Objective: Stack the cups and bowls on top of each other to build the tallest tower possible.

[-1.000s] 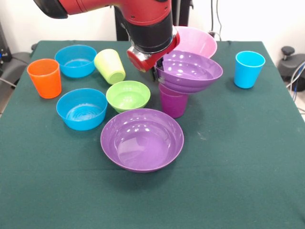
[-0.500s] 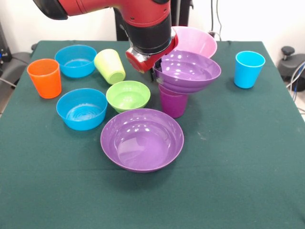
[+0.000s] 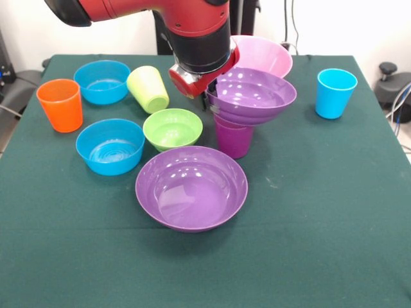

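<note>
A wide purple bowl (image 3: 253, 93) rests on the mouth of the upright purple cup (image 3: 232, 138) at mid-table, forming a low tower. My gripper (image 3: 210, 97) is at the bowl's left rim, shut on it, with one finger inside the rim and one outside. A second wide purple bowl (image 3: 191, 187) sits in front. The small green bowl (image 3: 172, 128) stands left of the purple cup. Two blue bowls (image 3: 110, 145) (image 3: 101, 81) are further left. The orange cup (image 3: 60, 104) is at the left edge, the lime green cup (image 3: 148, 88) leans tilted, and the light blue cup (image 3: 335, 93) is at the right.
The big pink bowl (image 3: 263, 54) stands right behind the tower, close to the held bowl. The green cloth table (image 3: 308, 244) has open room along the front and the right. Cables and equipment lie off the table's right edge.
The gripper and the purple bowl have shifted slightly left, and the bowl sits a little more level on the purple cup.
</note>
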You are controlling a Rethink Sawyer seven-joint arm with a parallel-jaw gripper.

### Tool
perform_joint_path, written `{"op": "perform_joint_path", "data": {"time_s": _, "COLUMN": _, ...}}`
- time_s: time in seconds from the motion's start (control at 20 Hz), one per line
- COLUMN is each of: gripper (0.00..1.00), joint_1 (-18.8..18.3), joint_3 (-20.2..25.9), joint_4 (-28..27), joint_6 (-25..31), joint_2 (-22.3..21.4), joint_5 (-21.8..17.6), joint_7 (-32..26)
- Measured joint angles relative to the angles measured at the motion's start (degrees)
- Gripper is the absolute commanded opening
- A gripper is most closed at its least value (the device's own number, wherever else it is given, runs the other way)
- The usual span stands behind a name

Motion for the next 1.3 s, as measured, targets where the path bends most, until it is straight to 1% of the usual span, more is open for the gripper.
{"op": "perform_joint_path", "data": {"time_s": 1.0, "gripper": 0.0, "joint_1": -1.02, "joint_3": 0.03, "joint_4": 0.07, "joint_6": 0.0, "joint_2": -0.08, "joint_5": -0.25, "joint_7": 0.0}}
{"op": "perform_joint_path", "data": {"time_s": 1.3, "gripper": 0.0, "joint_1": -1.0, "joint_3": 0.05, "joint_4": 0.07, "joint_6": -1.24, "joint_2": -0.07, "joint_5": -0.43, "joint_7": 0.0}}
